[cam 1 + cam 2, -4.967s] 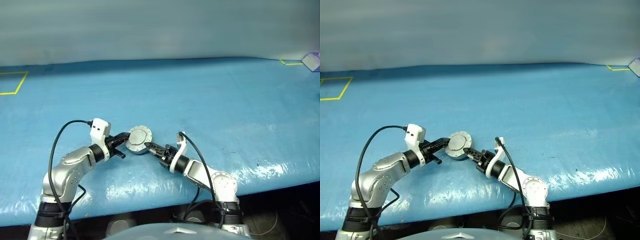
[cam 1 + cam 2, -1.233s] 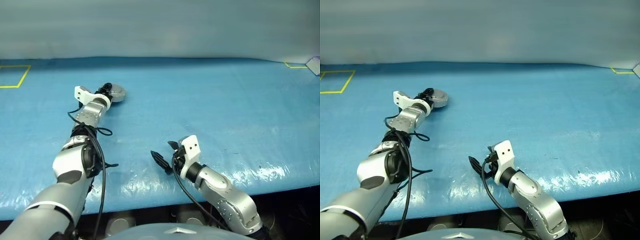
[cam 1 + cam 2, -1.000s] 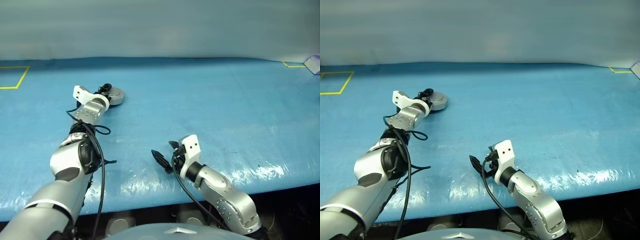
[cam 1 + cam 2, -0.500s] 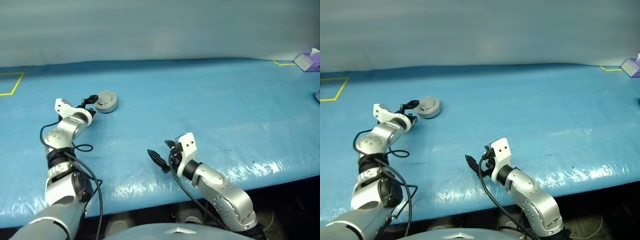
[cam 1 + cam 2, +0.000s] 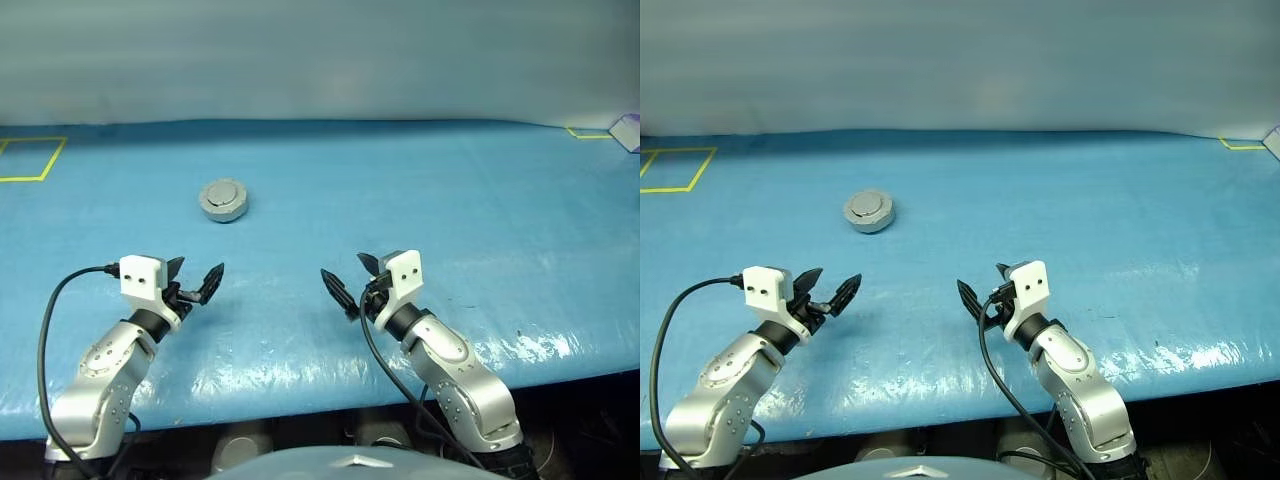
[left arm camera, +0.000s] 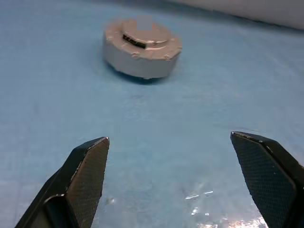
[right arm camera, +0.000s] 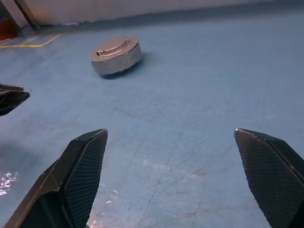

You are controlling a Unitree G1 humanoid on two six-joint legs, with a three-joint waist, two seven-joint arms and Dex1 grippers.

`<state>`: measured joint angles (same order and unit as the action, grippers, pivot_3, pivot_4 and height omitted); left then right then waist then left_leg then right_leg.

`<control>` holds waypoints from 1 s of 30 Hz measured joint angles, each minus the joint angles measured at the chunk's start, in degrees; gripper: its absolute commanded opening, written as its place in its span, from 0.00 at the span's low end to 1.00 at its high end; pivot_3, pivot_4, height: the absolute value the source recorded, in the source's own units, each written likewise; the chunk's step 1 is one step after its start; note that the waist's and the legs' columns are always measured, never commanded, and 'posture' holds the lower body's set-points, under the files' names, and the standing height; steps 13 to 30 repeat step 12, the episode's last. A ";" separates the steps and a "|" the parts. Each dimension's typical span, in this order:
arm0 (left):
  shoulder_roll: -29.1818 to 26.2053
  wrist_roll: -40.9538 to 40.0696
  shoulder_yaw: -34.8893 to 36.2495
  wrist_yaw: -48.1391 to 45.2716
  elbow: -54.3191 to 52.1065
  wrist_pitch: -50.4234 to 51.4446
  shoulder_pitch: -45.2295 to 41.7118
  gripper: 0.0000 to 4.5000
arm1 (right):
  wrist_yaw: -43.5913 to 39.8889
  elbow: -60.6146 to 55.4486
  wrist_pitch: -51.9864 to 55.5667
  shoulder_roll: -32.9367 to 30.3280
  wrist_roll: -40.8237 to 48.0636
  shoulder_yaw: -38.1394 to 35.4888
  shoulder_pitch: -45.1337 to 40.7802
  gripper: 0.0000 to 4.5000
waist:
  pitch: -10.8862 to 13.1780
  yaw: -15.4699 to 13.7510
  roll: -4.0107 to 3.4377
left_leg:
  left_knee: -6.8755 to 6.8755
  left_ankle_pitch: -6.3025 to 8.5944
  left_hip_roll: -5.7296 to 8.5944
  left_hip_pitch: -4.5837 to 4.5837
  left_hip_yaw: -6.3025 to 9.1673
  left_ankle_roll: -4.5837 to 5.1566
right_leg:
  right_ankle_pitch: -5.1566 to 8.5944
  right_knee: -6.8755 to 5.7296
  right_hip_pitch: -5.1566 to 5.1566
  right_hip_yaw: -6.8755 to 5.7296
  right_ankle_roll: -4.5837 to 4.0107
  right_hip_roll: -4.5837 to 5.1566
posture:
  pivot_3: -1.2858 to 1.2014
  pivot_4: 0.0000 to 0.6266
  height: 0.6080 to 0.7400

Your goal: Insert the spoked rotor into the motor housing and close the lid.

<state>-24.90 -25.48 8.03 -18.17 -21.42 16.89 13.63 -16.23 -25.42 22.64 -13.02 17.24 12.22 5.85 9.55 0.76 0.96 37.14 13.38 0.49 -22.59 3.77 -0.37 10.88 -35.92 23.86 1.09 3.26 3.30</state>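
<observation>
Motor housing [image 5: 223,201] sits on the blue table cover [image 5: 420,200], lid [image 6: 145,34] already on top, plain grey face up with the raised circle in the middle. A dark slot shows at the edge of that raised circle in the left wrist view. Rotor can't be seen with the lid on. Nothing touches the closed unit; it stands alone, upright and flat on the cover.

Left gripper [image 5: 195,282] is nearer the robot than the housing and a bit to its left, well apart from it, pointing roughly toward it. Jaws are spread wide, nothing between them. In the left wrist view the housing sits ahead between the two black fingers [image 6: 85,178], with bare cover in the gap.

Right gripper [image 5: 350,280] is also nearer the robot than the housing, off to its right, well apart. Jaws are spread wide too, holding nothing. Right wrist view has the housing far ahead toward the left finger's side, and the tip of the left gripper at the frame edge.

Both grippers hover low over the cover, apart from each other, with the housing beyond the gap between them.

Yellow tape outline [image 5: 30,158] is on the cover, far left of the housing. Small pale box [image 5: 628,130] is at the far right edge, well away from the housing.
</observation>
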 measured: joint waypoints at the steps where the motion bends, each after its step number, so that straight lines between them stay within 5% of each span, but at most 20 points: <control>1: 0.54 2.89 -1.24 -0.80 0.07 -3.90 1.19 0.99 | -0.66 0.64 -1.76 -0.82 -1.43 0.49 0.40 1.00 | 0.00 0.00 0.00 | -0.02 0.01 -0.01 0.00 -0.02 0.02 | 0.00 0.02 0.00 0.00 0.00 0.00 | 0.52 0.24 1.00; 10: 8.15 12.03 -6.68 -2.75 3.72 -20.05 6.17 0.99 | -0.88 5.09 -7.93 1.79 -5.81 2.19 4.00 1.00 | 0.02 0.02 0.00 | 0.02 0.02 -0.10 -0.04 0.01 0.05 | 0.02 -0.02 0.04 -0.08 0.01 -0.05 | 0.52 0.24 1.00; 30: 9.02 12.18 -6.48 -2.59 3.73 -20.88 6.22 0.99 | -0.50 5.19 -8.35 2.59 -5.81 1.76 4.34 1.00 | 0.03 0.05 -0.01 | 0.03 0.02 -0.21 -0.04 0.00 0.05 | 0.02 -0.02 0.03 -0.08 0.02 0.02 | 0.52 0.24 1.00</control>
